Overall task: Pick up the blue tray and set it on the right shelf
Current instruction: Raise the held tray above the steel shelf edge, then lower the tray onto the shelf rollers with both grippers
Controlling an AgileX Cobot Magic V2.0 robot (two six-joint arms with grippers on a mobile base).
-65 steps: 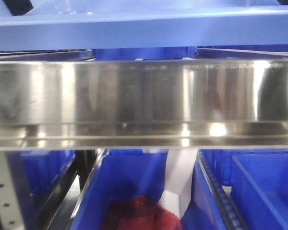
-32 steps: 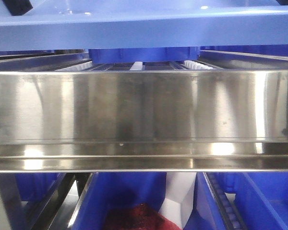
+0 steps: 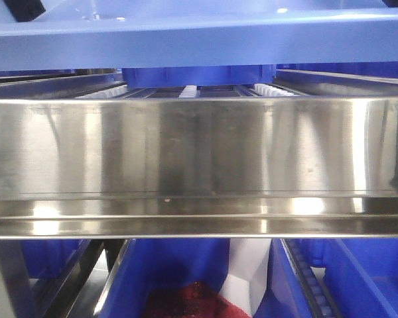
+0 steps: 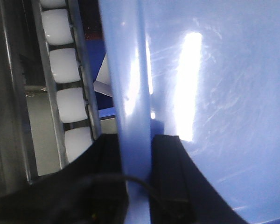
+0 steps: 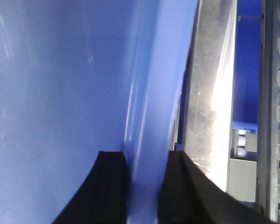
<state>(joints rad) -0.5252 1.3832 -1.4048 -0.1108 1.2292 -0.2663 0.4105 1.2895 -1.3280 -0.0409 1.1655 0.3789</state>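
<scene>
Blue tray: We see the blue tray (image 3: 199, 43) across the 12 o'clock band of the front view, above the shelf's rail. We cannot tell whether its base touches the rollers.
Right shelf: The right shelf (image 3: 199, 225) fills the centre band. Its front rail (image 3: 199, 149) is broad and reflective, and white roller tracks (image 3: 188, 91) run behind it toward 12 o'clock.
Left gripper: At 6 o'clock of its wrist view, the left gripper (image 4: 135, 140) is clenched on the tray's rim, one black finger (image 4: 106, 161) on each side. A roller track lies at 10 o'clock.
Right gripper: At 6 o'clock of its wrist view, the right gripper (image 5: 142, 156) grasps the tray's wall between both black fingers (image 5: 113, 186). The steel rail stands just beside it at 3 o'clock.
Lower level: Deep blue bins (image 3: 152, 265) sit at 6 o'clock under the rail. One holds a red item (image 3: 192, 301) and a white sheet (image 3: 247, 265).
</scene>
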